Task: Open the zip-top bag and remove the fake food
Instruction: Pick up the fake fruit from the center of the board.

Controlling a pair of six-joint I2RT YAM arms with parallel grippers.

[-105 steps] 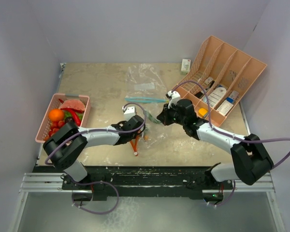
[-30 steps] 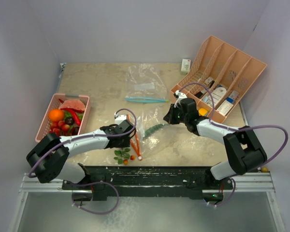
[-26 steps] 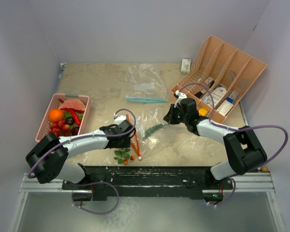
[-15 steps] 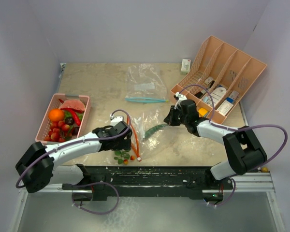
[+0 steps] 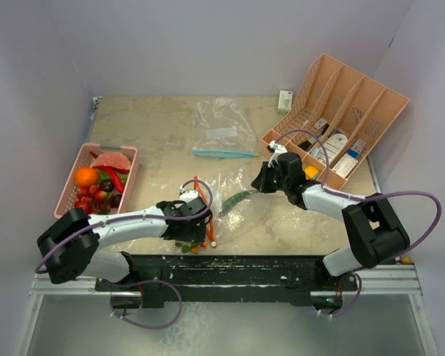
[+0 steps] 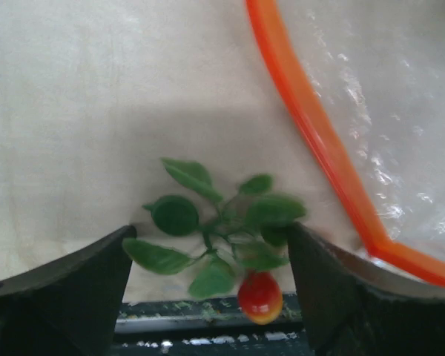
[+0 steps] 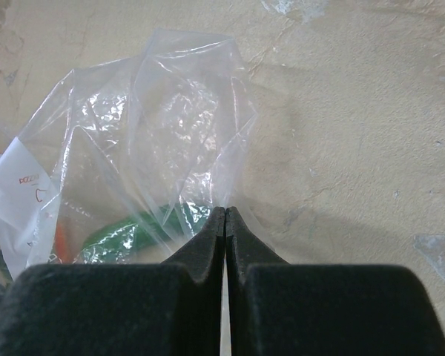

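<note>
Your left gripper (image 6: 211, 245) stood wide open and it held nothing. Between its two fingers (image 6: 67, 289) the leaf sprig (image 6: 222, 222), with two small red fruits (image 6: 259, 297) on it, lay on the table (image 6: 74, 96). If the outer leaves touched the fingers, I could not tell. In the top view this place was at 6 o'clock of the table, close to the near edge.

The orange zip strip (image 6: 311, 141) of the zip-top bag (image 5: 226, 189) ran just beside the sprig, on its 3 o'clock side. The bag itself lay near the middle of the table. If its mouth was open, I could not tell.

Your right gripper (image 7: 225, 215) was fully closed, and its tips pinched the clear film of the bag at the bag's 3 o'clock end. One long green piece (image 7: 122, 236) was inside the bag, near the closed tips but apart from them.

The other fake food was in the pink basket (image 5: 65, 194) at 9 o'clock: the orange (image 5: 86, 176), the watermelon slice (image 5: 111, 160), the red chili (image 5: 116, 179), the strawberries (image 5: 85, 197) and a dark plum (image 5: 106, 185).

A second clear bag (image 5: 222, 122) with a teal strip lay at 12 o'clock, well apart from both grippers. The peach organizer (image 5: 356, 89) with bottles and boxes stood tilted at 2 o'clock.
</note>
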